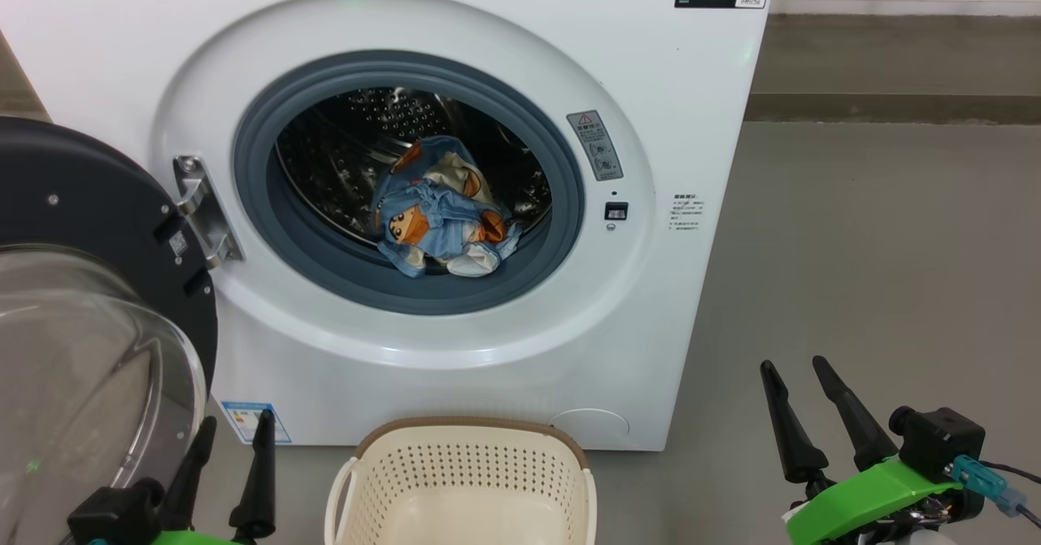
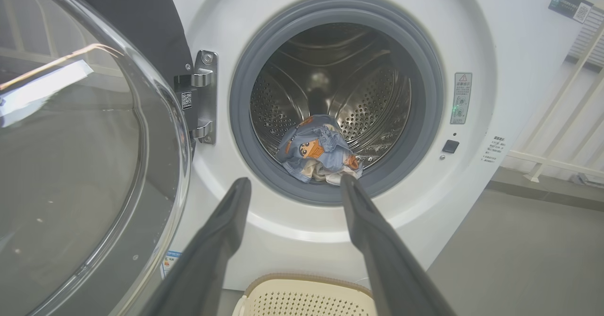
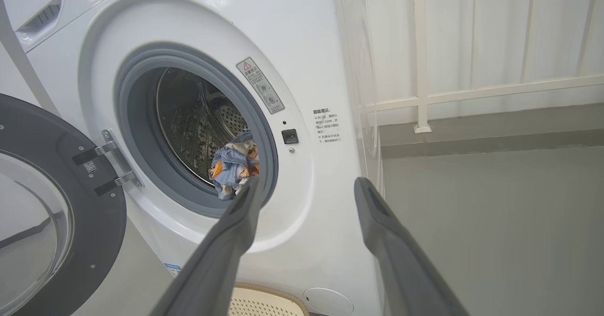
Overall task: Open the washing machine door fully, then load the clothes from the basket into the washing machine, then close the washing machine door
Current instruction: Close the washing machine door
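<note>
At this moment the washing machine stood directly ahead of you on the grey floor; the washing machine door was swung wide open to your left on its metal hinge, with its clear glass bowl bulging toward the head camera; the round opening, ringed by the grey gasket, was fully exposed. You could locate the clothes inside the steel drum; they lay as one crumpled bundle of light blue fabric with orange-and-cream figures, low at the front of the drum and against the lower inner lip of the gasket; a patch of white fabric showed at the bundle's lower edge. The basket sat on the floor just in front of the machine, below the opening and between your two arms; its perforated cream walls and brown rim were visible. Your left gripper hovered at the lower left, just beside the glass of the open door, fingers spread apart and released; in the left wrist view they pointed toward the lower part of the opening. Your right gripper hovered at the lower right, above the floor and clear of the machine's right-hand corner; its fingers likewise stood apart, released.
</note>
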